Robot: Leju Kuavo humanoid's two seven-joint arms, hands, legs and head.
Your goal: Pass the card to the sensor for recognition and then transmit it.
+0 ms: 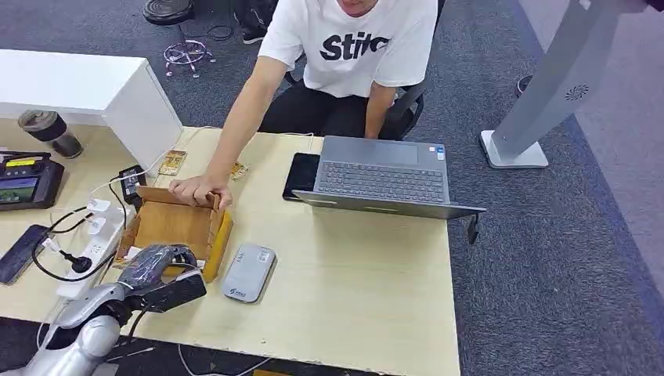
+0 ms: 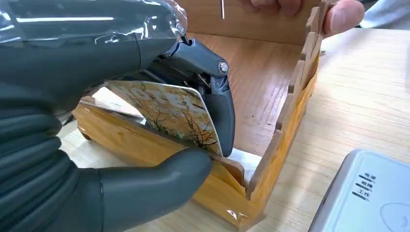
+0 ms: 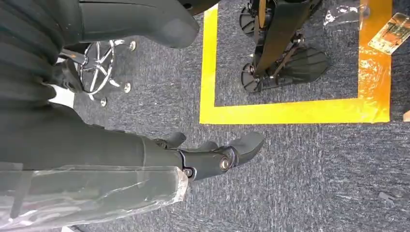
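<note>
My left hand [image 1: 160, 270] is at the near end of the wooden box [image 1: 176, 227] on the table. It pinches a card [image 2: 171, 116] printed with a tree pattern between its thumb [image 2: 159, 186] and a dark finger [image 2: 217, 104], just above the box's near wall [image 2: 145, 145]. The grey sensor [image 1: 249, 272] lies flat on the table just right of the box, also at the wrist picture's corner [image 2: 372, 193]. My right hand [image 3: 208, 159] hangs over the carpet with fingers apart and nothing in it.
A person seated across the table holds the box's far wall with one hand [image 1: 200, 190]. An open laptop [image 1: 384, 176] and a black phone [image 1: 301, 174] lie beyond the sensor. Two more cards [image 1: 172, 162] lie behind the box. A power strip and cables [image 1: 86, 235] sit left.
</note>
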